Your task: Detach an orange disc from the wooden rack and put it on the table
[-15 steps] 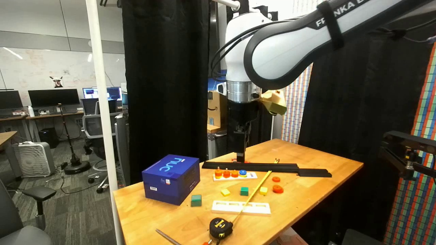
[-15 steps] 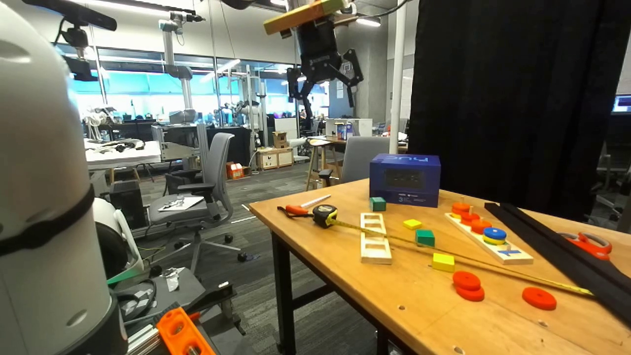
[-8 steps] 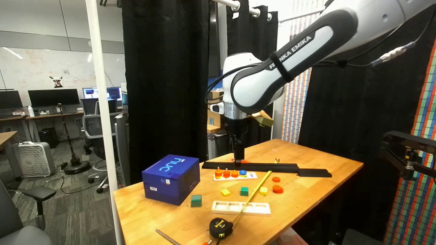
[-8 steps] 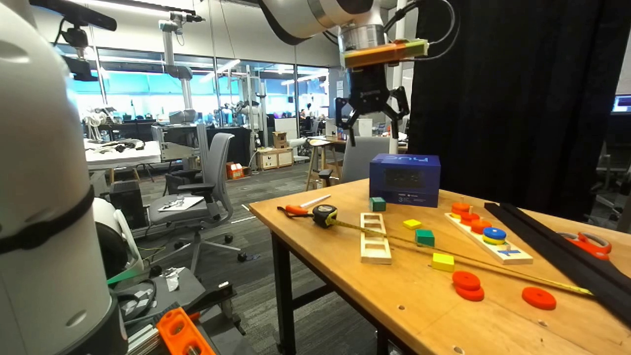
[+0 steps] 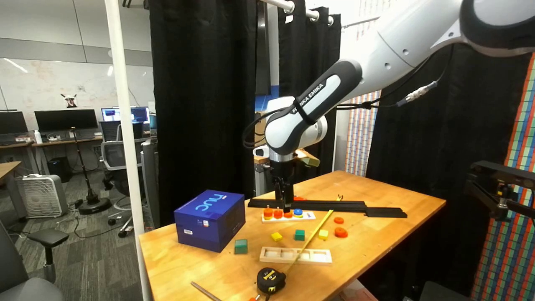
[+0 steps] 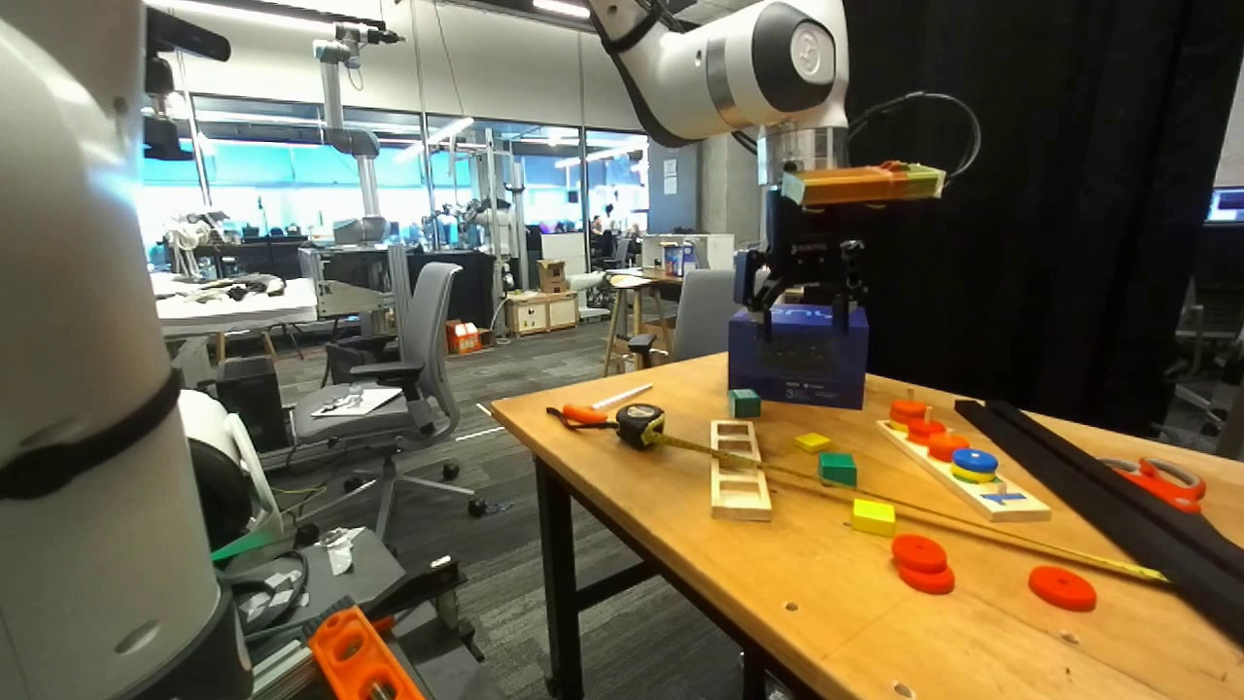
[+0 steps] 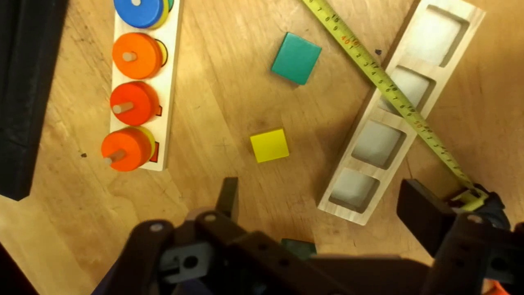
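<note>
The pale wooden rack [image 6: 1030, 507] lies on the table [image 6: 816, 554]. It bears a row of discs on pegs. In the wrist view the rack [image 7: 166, 98] is at upper left, with an orange disc [image 7: 137, 55], a red-orange disc [image 7: 139, 100], another orange disc [image 7: 129, 147] over a yellow one, and a blue disc [image 7: 141, 12]. My gripper [image 7: 320, 184] is open, with nothing between its fingers. In an exterior view the gripper [image 6: 804, 326] hangs above the table, in front of the blue box. In an exterior view its fingertips [image 5: 286, 207] overlap the rack's discs.
Black strips [image 6: 1098, 486] and orange scissors [image 6: 1157, 484] lie behind the rack. The blue box [image 6: 826, 379] stands at the far side. A recessed wooden tray [image 6: 743, 511], tape measure [image 6: 641, 425], yellow block [image 6: 874, 517], green block [image 6: 838, 469] and loose red-orange discs [image 6: 1064, 588] lie about.
The arm has lowered my open gripper and moved it over the table to in front of the blue box. The things on the table have not moved.
</note>
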You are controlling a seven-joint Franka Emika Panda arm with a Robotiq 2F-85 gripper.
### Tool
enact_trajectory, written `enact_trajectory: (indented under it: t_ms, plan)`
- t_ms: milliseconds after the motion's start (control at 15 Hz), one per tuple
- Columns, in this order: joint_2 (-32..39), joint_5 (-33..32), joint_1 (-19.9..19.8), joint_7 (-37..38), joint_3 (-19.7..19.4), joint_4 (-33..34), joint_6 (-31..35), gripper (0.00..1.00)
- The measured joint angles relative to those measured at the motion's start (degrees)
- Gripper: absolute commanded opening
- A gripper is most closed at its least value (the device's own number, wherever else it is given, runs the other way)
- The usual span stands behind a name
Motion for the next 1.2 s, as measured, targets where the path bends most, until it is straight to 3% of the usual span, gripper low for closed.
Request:
enact_trajectory:
  t_ms: [467,1200]
  plan:
    - [11.3,1.1,-3.8,-3.3,1.8,10.5,-0.8,1.00]
    - [22.5,1.0,-6.7,-4.6,2.3,25.8,-5.1,1.00]
